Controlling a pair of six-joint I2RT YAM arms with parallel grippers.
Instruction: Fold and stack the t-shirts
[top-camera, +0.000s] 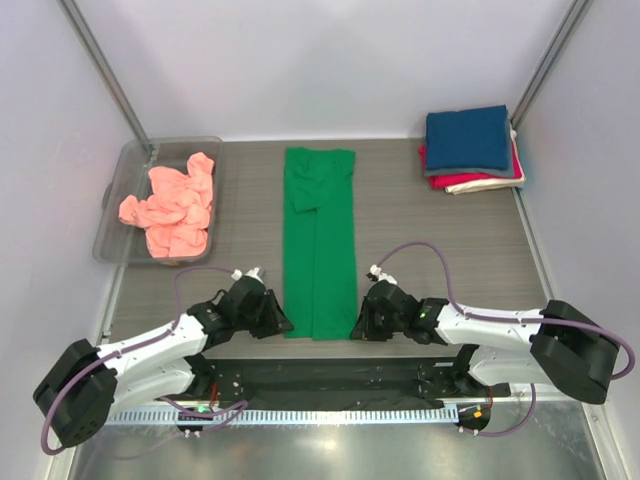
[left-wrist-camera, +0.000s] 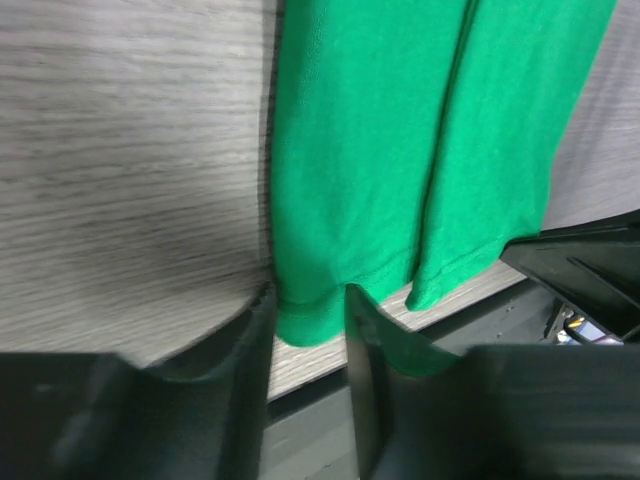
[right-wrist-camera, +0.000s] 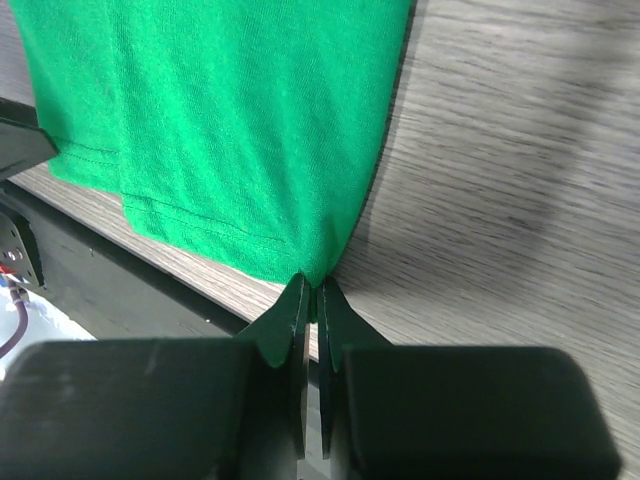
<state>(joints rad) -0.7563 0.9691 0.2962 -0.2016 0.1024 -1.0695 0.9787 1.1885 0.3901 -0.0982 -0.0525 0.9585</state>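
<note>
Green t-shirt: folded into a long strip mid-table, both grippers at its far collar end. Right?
No: they're at its near hem end. The top view shows the left gripper and right gripper at the bottom corners of the green t-shirt. Long strip, mid-table: correct.

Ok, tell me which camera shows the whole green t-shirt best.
Top external: the green t-shirt shows whole, a long folded strip. The wrist views show only its near hem, one corner at the left end effector, the other at the right end effector.

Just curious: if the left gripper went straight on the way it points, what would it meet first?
Probably the bright green cotton t-shirt: its hem corner lies between the fingers of the left gripper.
</note>
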